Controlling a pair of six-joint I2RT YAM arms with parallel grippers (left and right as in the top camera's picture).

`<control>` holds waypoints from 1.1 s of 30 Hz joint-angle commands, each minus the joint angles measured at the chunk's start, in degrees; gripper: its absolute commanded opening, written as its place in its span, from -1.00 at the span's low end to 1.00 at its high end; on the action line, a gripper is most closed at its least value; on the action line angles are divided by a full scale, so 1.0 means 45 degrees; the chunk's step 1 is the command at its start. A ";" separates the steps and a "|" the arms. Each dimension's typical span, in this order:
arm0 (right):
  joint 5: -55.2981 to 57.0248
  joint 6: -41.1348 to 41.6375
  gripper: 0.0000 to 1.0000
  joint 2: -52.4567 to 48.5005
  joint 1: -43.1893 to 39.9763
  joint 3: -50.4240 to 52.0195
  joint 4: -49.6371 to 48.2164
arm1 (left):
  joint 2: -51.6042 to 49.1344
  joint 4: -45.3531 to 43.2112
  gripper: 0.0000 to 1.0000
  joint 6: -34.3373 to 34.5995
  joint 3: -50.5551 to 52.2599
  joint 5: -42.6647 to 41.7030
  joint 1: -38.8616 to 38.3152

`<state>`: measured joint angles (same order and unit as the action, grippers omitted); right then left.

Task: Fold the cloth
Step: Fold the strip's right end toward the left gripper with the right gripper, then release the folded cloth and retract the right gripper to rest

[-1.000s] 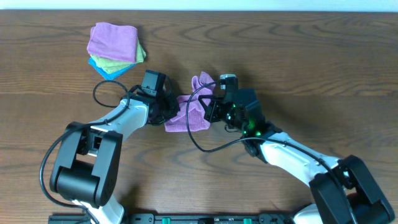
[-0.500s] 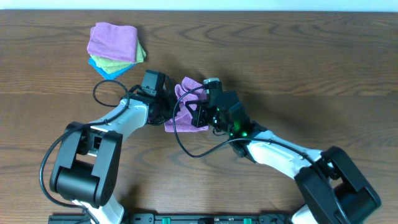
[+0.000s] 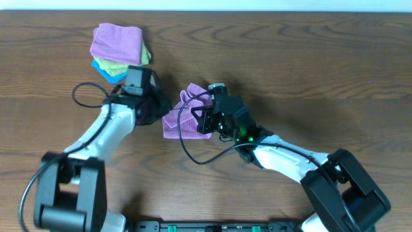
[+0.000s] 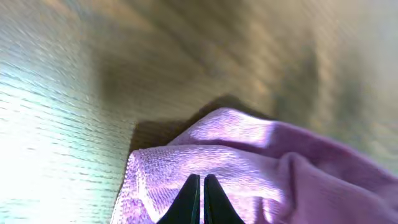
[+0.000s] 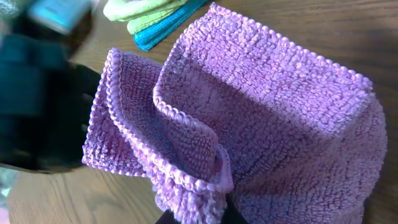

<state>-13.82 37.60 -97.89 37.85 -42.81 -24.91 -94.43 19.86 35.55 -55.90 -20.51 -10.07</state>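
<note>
The lilac cloth (image 3: 179,122) lies rumpled at mid table, partly doubled over itself. My left gripper (image 3: 159,109) is at its left edge; in the left wrist view the black fingers (image 4: 202,177) are shut, tips against the cloth (image 4: 249,155), apparently pinching a thin layer. My right gripper (image 3: 201,121) is at the cloth's right side. In the right wrist view the right gripper (image 5: 199,214) is shut on a bunched hem, and the cloth (image 5: 280,112) hangs from it in a raised fold.
A stack of folded cloths sits at the back left: purple (image 3: 116,42) on top, lime green (image 3: 145,58) and bright blue (image 3: 109,72) beneath. The green (image 5: 140,12) and blue (image 5: 163,31) edges show at the top of the right wrist view. A black cable (image 3: 84,96) loops by the left arm.
The right gripper carried its raised cloth corner leftward over the rest of the cloth. The left arm swung left and back, and the cloth shifted left with it.
</note>
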 commanded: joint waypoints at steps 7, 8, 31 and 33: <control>0.0520 -0.0729 -0.97 -0.0160 0.0699 -0.0340 0.0015 | 0.0933 0.0699 -0.89 -0.0840 -0.0311 0.0340 0.0719; 0.0554 -0.0806 -0.97 -0.0185 0.0782 -0.0350 0.0019 | 0.0933 0.0777 -0.89 -0.0869 -0.0311 0.0379 0.0772; 0.0301 -0.1807 -0.57 -0.2025 0.1778 -0.2322 0.0821 | 0.0942 0.1865 -0.89 -0.1627 -0.0661 0.1316 0.2705; -0.0019 -0.1802 -0.51 -0.2025 0.1778 -0.2322 0.0811 | 0.0942 0.1919 -0.89 -0.1632 -0.0758 0.1311 0.2968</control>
<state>-12.27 30.30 -106.24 45.30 -52.05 -21.28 -90.96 28.18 29.65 -57.10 -15.64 1.98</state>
